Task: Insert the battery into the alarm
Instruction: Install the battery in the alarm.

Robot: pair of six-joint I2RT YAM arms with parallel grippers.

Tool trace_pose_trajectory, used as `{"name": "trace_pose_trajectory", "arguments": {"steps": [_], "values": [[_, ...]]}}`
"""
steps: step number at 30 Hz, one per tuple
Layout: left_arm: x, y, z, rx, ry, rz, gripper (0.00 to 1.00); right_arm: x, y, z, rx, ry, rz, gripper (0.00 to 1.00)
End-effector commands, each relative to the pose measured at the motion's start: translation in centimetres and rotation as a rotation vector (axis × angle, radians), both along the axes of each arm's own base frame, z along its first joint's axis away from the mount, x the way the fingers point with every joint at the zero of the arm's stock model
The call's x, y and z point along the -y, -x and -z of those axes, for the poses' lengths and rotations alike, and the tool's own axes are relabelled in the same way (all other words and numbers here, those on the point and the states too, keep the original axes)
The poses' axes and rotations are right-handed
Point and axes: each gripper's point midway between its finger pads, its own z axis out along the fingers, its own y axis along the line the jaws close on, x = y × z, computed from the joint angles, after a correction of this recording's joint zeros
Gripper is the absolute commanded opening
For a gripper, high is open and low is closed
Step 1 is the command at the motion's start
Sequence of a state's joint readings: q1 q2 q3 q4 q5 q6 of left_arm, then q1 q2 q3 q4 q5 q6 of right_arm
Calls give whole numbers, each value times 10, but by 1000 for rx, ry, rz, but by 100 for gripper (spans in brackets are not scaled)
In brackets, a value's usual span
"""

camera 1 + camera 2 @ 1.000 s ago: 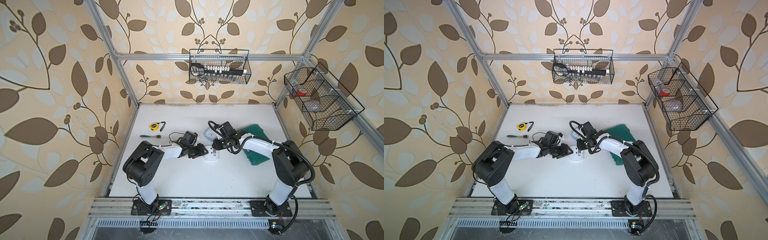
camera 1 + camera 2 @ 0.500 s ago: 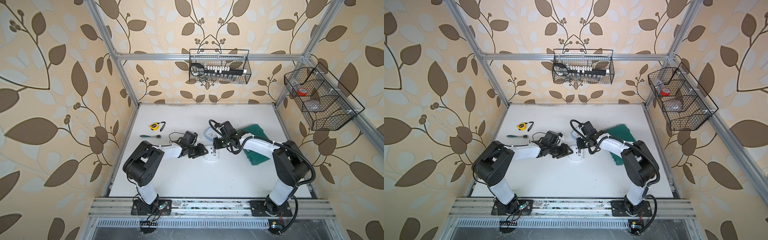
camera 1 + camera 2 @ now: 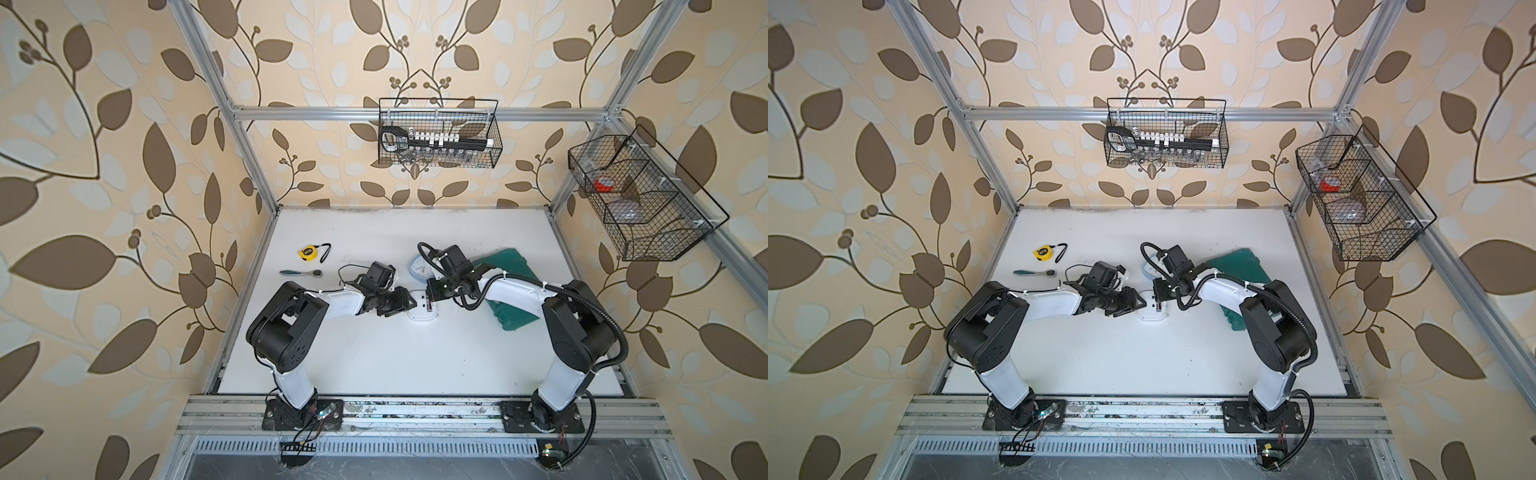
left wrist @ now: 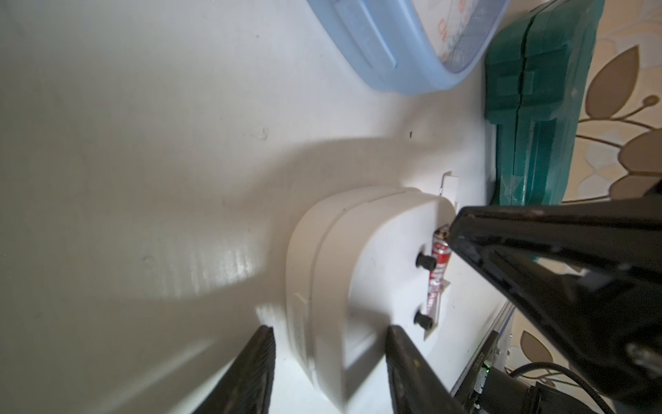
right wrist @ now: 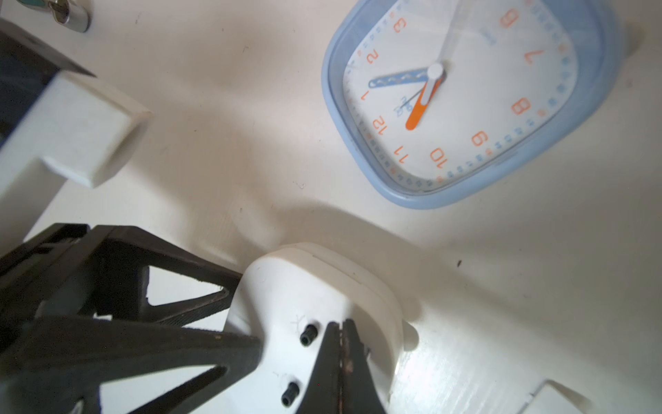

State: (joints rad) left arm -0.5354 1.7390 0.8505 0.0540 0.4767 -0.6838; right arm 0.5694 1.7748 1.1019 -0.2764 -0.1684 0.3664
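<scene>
Pressing the battery (image 4: 437, 276) into the alarm (image 3: 422, 309), which is lying face down on the table (image 3: 395, 365) at the centre of the frame in both top views. The left gripper (image 3: 405, 305) is reaching in from the left and straddling the alarm's edge with its jaws partly open. Both fingers (image 5: 215, 351) are appearing to touch the white shell, so it is judged to be clamping and steadying the alarm. The right gripper (image 5: 338, 326) is entering from the right with its jaws pinched together on nothing, its tip bearing on the alarm's back beside two black knobs (image 5: 308, 335). In the left wrist view, right of centre, the red battery is lying lengthwise, sunk into the alarm's back, with the closed tip meeting its upper end. Judged progress: the battery is already placed and released, and the pushing-home step is in hand; whether it is sitting fully against its contacts cannot be told. The white cover (image 4: 450, 184) is lying loose on the table just beside the alarm, not yet fitted. A blue clock (image 5: 465, 100) and a green case (image 4: 537, 107) are lying nearby, untouched.
</scene>
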Motion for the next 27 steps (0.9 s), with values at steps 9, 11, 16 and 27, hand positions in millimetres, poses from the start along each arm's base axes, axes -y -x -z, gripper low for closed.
{"name": "trace_pose_trajectory", "arguments": {"steps": [9, 11, 16, 27], "values": [[-18, 13, 32, -94, -112, -21, 51, 11, 26, 21, -77, 17, 4, 0], [-18, 13, 32, -93, -114, -21, 51, 11, 28, 22, -77, 14, 7, 0], [-18, 12, 32, -92, -115, -18, 50, 4, 22, 5, -39, -29, -2, 5], [-17, 13, 34, -96, -113, -11, 50, 15, 17, -8, 14, -23, 39, 11]]}}
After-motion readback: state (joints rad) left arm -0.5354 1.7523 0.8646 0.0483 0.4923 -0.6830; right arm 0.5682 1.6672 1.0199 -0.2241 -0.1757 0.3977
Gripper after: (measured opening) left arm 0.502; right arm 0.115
